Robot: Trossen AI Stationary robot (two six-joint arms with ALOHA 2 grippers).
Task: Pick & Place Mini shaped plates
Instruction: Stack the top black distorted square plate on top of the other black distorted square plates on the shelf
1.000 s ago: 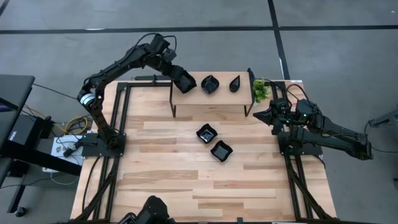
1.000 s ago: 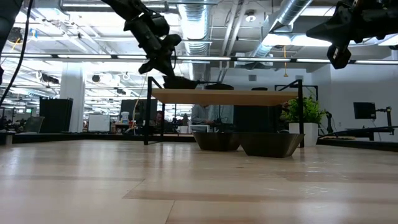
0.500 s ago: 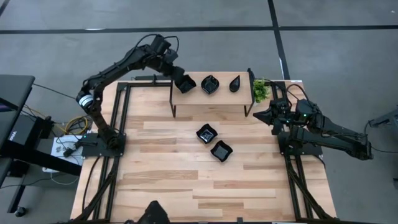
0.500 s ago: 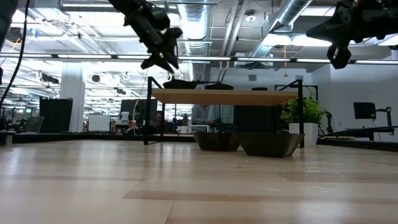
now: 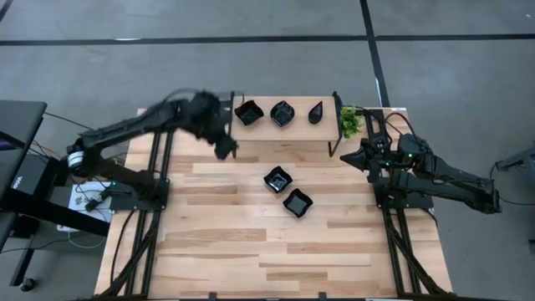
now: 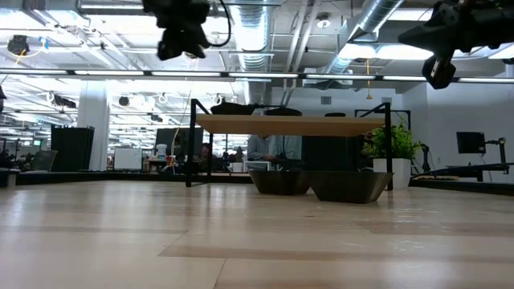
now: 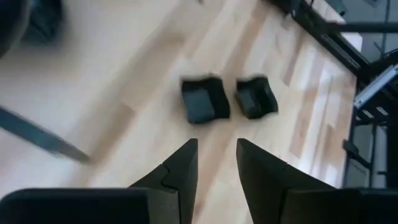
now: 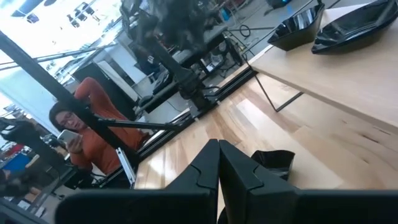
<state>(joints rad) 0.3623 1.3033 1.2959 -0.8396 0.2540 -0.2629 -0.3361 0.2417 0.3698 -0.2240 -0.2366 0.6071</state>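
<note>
Three mini shaped plates (image 5: 282, 113) sit in a row on the raised shelf (image 5: 284, 134) at the far side of the tabletop (image 5: 251, 242); two more, wavy-edged squares (image 5: 277, 179), lie close together on the bare wood below, roughly mid-table, near each other but whether touching, cannot tell. Left gripper (image 5: 224, 149) hangs in the air off the shelf's left end, fingers (image 7: 180, 171) parted with a narrow gap and nothing between them, pointed toward the two lower plates. Right gripper (image 5: 349, 155) waits beside the shelf's right end near the small plant (image 5: 349, 122), fingers (image 8: 208, 165) pressed together, empty. Risks, as judged: the lower pair lies so close that a finger coming down for one could nudge or ride up on its neighbour; glossy sloped rims may slip from a shallow pinch; the gap looks narrow for straddling a rim; a carry back could clip the shelf's edge or the plates already set there.
</note>
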